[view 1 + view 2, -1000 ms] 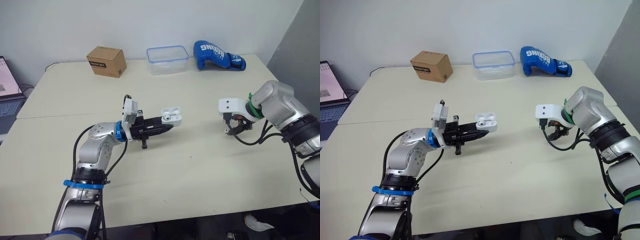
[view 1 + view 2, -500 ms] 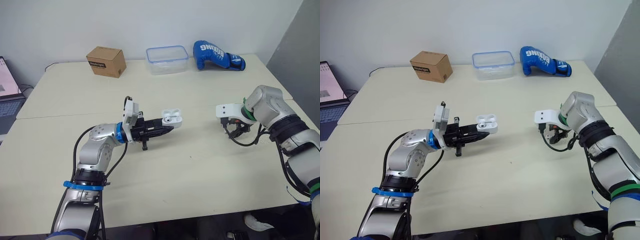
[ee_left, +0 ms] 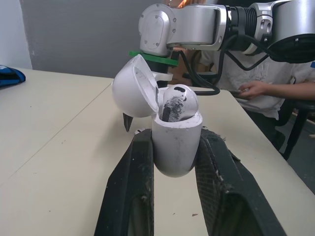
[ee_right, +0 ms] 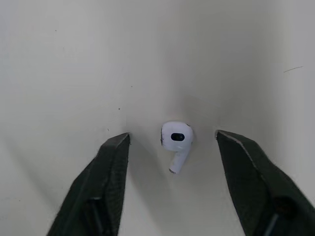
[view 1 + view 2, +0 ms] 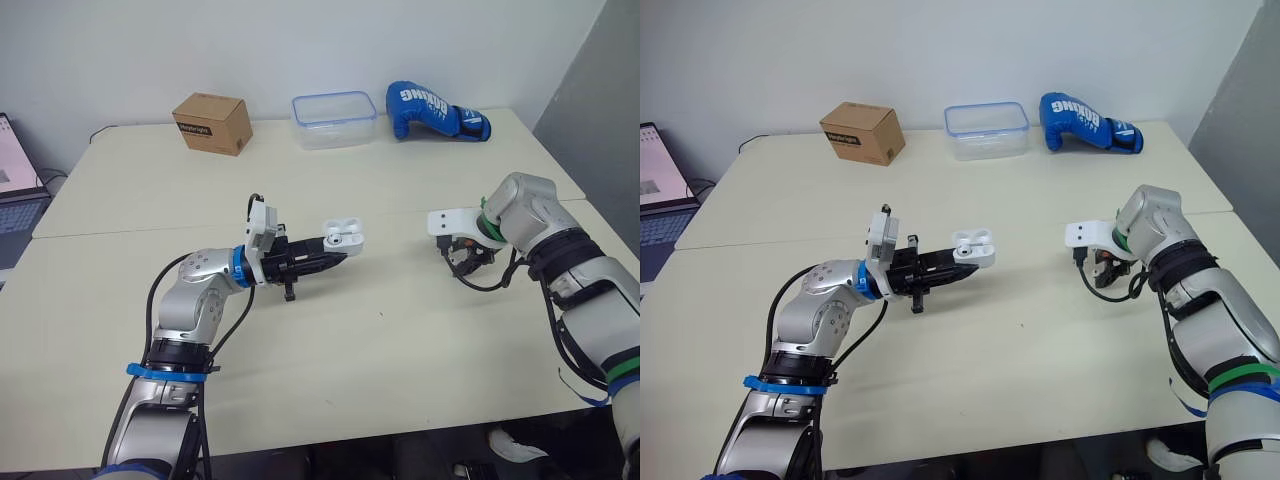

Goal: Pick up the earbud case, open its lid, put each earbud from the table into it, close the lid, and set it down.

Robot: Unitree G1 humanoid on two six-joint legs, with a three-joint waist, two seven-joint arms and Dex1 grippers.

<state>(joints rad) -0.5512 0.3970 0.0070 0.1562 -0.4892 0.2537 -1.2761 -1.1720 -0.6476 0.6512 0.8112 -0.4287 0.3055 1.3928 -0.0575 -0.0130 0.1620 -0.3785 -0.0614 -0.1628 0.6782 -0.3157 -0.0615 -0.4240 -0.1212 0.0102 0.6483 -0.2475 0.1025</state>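
Note:
My left gripper point(image 5: 335, 250) is shut on the white earbud case point(image 5: 342, 234), holding it above the table's middle. The case point(image 3: 175, 142) has its lid point(image 3: 134, 86) tipped open, and one earbud point(image 3: 176, 102) sits inside it. A second white earbud point(image 4: 175, 139) lies on the table, between the spread fingers point(image 4: 109, 172) of my right gripper point(image 5: 466, 262). That gripper is open and points down over the earbud at the right of the table, without touching it.
Along the table's far edge stand a cardboard box point(image 5: 212, 122), a clear plastic container point(image 5: 334, 119) and a blue boxing glove point(image 5: 432, 111). A laptop point(image 5: 15, 175) sits at the far left. A person point(image 3: 256, 78) sits beyond the table in the left wrist view.
My right arm has drawn in slightly toward the left, its gripper coming down low over the earbud. The left gripper and case have stayed where they were.

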